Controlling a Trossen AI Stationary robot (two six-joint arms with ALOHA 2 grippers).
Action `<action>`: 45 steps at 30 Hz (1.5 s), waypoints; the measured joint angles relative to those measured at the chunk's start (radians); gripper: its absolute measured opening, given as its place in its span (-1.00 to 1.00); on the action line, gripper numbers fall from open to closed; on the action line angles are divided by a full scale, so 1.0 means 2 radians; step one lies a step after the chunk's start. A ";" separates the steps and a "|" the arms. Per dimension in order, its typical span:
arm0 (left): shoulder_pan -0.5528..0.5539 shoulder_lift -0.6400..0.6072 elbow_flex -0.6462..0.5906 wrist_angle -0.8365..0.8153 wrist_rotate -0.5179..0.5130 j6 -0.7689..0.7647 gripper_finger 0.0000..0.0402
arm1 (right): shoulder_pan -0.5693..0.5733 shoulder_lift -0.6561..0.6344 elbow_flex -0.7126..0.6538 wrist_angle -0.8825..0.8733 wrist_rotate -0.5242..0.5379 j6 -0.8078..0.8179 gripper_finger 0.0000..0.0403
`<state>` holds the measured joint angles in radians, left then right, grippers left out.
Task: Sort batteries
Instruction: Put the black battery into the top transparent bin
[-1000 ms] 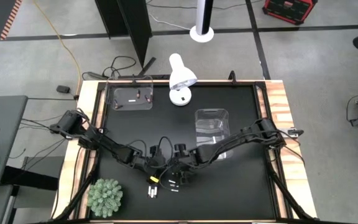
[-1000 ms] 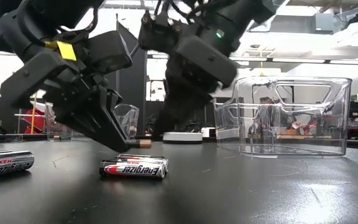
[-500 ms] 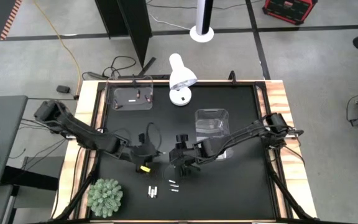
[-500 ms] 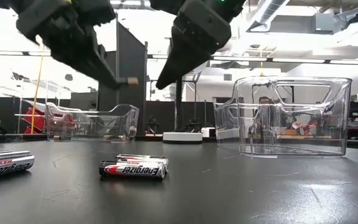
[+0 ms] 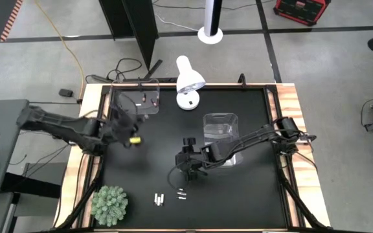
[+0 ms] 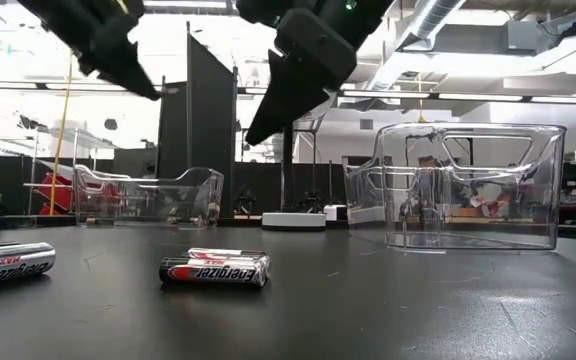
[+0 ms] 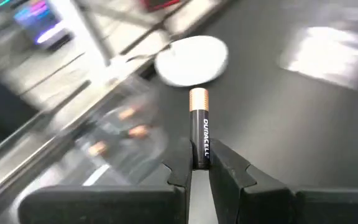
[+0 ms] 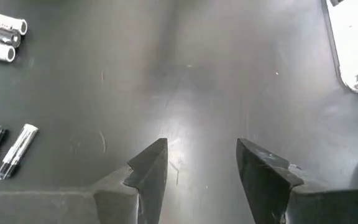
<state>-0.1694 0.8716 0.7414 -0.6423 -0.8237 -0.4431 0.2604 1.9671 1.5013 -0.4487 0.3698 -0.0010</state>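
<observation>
Above the table's far-left side, your left gripper (image 7: 199, 167) pinches a black-and-copper battery (image 7: 199, 127) — carry it over the left bin (image 5: 137, 101), then release. Right gripper (image 8: 194, 163) waits, spread, mid-table.

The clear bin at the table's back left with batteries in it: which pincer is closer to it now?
Left. The left pincer, gripping a copper-tipped battery, is just in front of that bin. The open right pincer is near the table's middle, closer to the other clear bin.

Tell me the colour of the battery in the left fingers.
Black battery with copper tip; left wrist view.
</observation>
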 joint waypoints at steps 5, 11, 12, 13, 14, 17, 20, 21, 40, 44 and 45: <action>0.102 -0.038 0.000 -0.063 -0.004 -0.035 -0.86 | 0.000 0.000 0.000 0.018 0.000 -0.008 0.02; 0.198 -0.041 0.000 -0.093 0.019 -0.046 -0.86 | 0.004 0.000 0.000 0.019 0.000 -0.012 0.02; 0.213 -0.037 0.000 -0.097 0.025 -0.046 -0.86 | 0.004 0.000 0.000 0.018 0.000 -0.012 0.02; 0.228 -0.033 0.000 -0.101 0.035 -0.046 -0.86 | 0.004 0.000 0.000 0.018 0.000 -0.012 0.02; 0.244 -0.029 0.000 -0.106 0.044 -0.045 -0.86 | 0.005 0.000 0.000 0.018 0.000 -0.012 0.02; 0.290 -0.011 0.000 -0.112 0.067 -0.036 -0.86 | 0.008 0.000 0.000 0.018 0.000 -0.014 0.02; 0.331 0.010 0.000 -0.114 0.092 -0.020 -0.86 | 0.010 0.000 0.000 0.017 0.000 -0.014 0.02; 0.342 0.017 0.000 -0.114 0.097 -0.015 -0.86 | 0.011 0.000 0.000 0.017 0.000 -0.014 0.02; 0.434 0.122 0.000 -0.113 0.122 0.025 -0.86 | 0.015 0.000 0.000 0.017 0.000 -0.013 0.02; 0.434 0.121 0.000 -0.113 0.123 0.025 -0.77 | 0.015 0.000 0.000 0.017 0.000 -0.013 0.02; 0.434 0.121 0.000 -0.113 0.124 0.024 -0.75 | 0.015 0.000 0.000 0.017 0.000 -0.013 0.02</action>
<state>0.6994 1.1140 0.7411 -0.8683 -0.5758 -0.3942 0.2896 1.9678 1.5013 -0.4149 0.3691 -0.0269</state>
